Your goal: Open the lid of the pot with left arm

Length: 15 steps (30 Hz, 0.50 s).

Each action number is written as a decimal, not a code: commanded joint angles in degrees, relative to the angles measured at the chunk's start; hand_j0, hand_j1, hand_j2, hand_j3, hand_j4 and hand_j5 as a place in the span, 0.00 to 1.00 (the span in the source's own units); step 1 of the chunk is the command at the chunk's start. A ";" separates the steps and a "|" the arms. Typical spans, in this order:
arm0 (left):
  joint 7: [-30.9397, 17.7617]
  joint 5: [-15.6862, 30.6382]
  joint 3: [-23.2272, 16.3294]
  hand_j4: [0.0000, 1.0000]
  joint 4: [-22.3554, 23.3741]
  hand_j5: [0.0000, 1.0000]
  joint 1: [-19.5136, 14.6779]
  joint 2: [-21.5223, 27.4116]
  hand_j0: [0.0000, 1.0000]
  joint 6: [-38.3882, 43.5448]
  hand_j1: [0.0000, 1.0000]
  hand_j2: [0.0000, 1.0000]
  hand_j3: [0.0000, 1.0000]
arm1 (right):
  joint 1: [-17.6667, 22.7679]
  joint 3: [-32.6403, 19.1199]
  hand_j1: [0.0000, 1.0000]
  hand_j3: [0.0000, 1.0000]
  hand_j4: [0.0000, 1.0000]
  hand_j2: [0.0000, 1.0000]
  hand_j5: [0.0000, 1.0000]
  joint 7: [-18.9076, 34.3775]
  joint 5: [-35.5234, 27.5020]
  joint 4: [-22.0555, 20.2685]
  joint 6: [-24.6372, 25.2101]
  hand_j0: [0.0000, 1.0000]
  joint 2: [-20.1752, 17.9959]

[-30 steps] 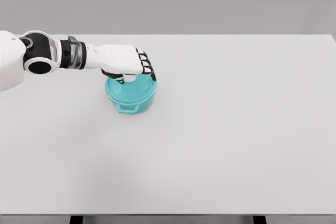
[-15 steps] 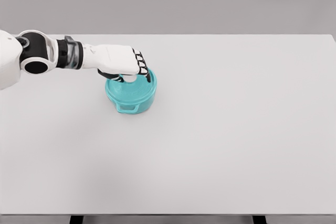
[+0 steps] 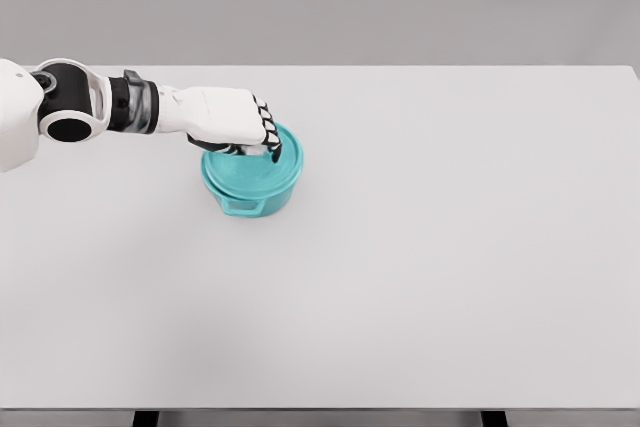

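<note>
A teal pot (image 3: 247, 190) with a small side handle stands on the white table (image 3: 430, 227), left of the middle. Its teal lid (image 3: 287, 155) sits on top and looks slightly raised on the right side. My left hand (image 3: 262, 146) reaches in from the left and sits over the middle of the lid. Its fingers curl down around the lid's knob, which they hide. The right arm does not show.
The table's far edge runs just behind the pot and its front edge lies along the bottom of the picture. A plain grey wall stands behind.
The left hand has shifted slightly left and lower, and its fingers have curled tighter over the lid's centre. The lid's right rim now shows a little higher.
</note>
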 commanded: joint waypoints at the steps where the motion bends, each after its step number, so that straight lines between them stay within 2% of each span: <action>1: 0.02 0.28 0.18 0.57 -0.06 0.57 0.00 0.00 0.57 0.05 0.57 0.57 0.57 | 0.00 -0.03 1.00 1.00 1.00 1.00 1.00 0.01 -0.02 -0.01 0.00 1.00 0.00; 4: 0.02 0.28 0.18 0.53 -0.06 0.53 -0.09 0.00 0.53 0.05 0.53 0.53 0.53 | 0.00 -0.03 1.00 1.00 1.00 1.00 1.00 0.01 -0.02 -0.01 0.00 1.00 0.00; 15: 0.02 0.54 0.26 0.53 -0.15 0.53 -0.88 1.66 0.53 0.05 0.53 0.53 0.53 | 0.00 0.05 1.00 1.00 1.00 1.00 1.00 0.01 -0.02 -0.01 0.00 1.00 0.00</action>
